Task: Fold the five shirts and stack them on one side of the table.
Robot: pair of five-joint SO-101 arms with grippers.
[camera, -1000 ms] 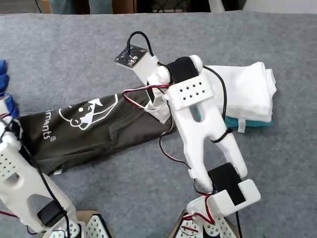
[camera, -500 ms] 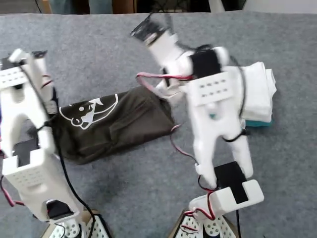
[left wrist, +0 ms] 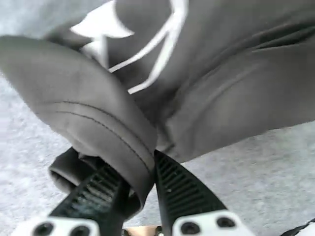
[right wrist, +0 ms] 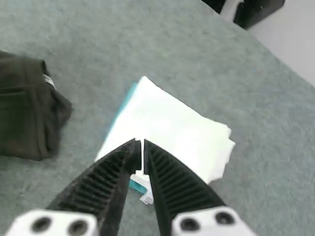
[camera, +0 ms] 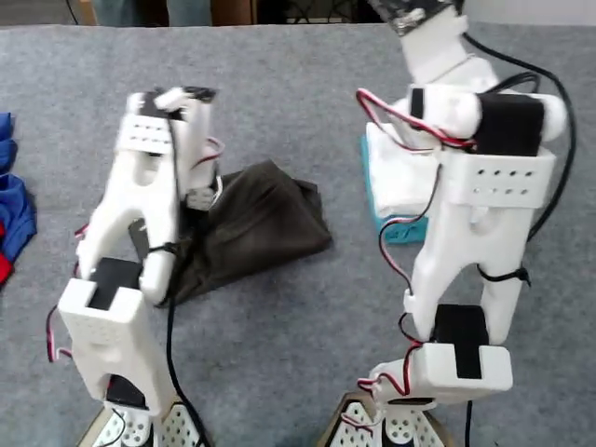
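Two shirts made up the stack (camera: 399, 182): white shirt (right wrist: 172, 128) on top, teal shirt (right wrist: 120, 110) showing along its edge underneath. All places below are given relative to that stack.

- Dark shirt (camera: 261, 223) lay on the table (camera: 279, 74) just beside the stack, with a strip of bare table between them. It wasn't touching the stack.
- Its long axis ran roughly toward the stack, a bit oblique. One end was near the stack. The other reached away from it, under the left arm.
- Left pincer (left wrist: 138, 164) was clamped on a doubled hem of the dark shirt, on the part away from the stack. The pinched fold rode up over the rest of the shirt, and the print showed beyond it.
- Right pincer (right wrist: 142, 147) hung over the stack with its tips pressed almost together, holding nothing. They pointed at the stack edge that faced the dark shirt.
- Blue cloth (camera: 11, 200) sat well away from the stack, past the dark shirt.

My read:
- The left arm was mid-fold on the third shirt.
- The key relation was that the held hem sat on the far side of the dark shirt from the stack. The fold would therefore have to travel along the long axis, toward the stack, to halve the shirt.
- The left arm was nearer to the shirt and the right arm nearer to the stack, so the right pincer was better placed for the later transfer.
- Risk: the thick doubled hem could slip from the pinch, or the shirt could drag into the stack.
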